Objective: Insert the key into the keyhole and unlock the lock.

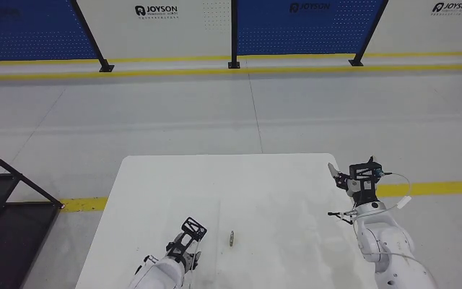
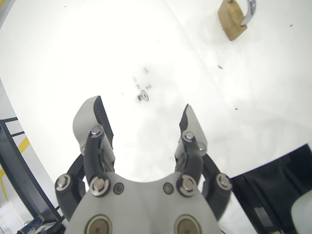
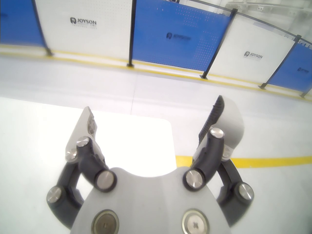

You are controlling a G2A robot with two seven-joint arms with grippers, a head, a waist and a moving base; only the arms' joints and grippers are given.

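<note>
We see a brass padlock [image 1: 231,238] standing upright on the white desk [image 1: 274,188], in the near half and about midway across its width. In the left wrist view the padlock [image 2: 235,18] shows a gold-coloured body and a silver shackle, and both shackle ends meet the body. Nothing touches it.

The left pincer [image 1: 195,229] hangs low over the near part of the desk, just to the left of the padlock and apart from it. Its own camera shows the left pincer [image 2: 142,102] spread wide and holding nothing, with the ribbed black pads [image 2: 103,115] facing each other across bare desk [image 2: 73,49]. A small metal key lies on the desk just off the fingertips among a few dark specks.

The right pincer [image 1: 354,173] sits at the desk's far right corner, well apart from the padlock. The wrist camera shows the right pincer [image 3: 153,104] spread wide as well and holding nothing. One finger is over the desk [image 3: 36,122] and the other is over the grey floor [image 3: 268,132], where a yellow line [image 3: 268,160] runs past.

Blue and white fence panels [image 1: 303,25] stand across the floor behind the desk. A black frame [image 1: 22,195] stands off the desk's left edge.
</note>
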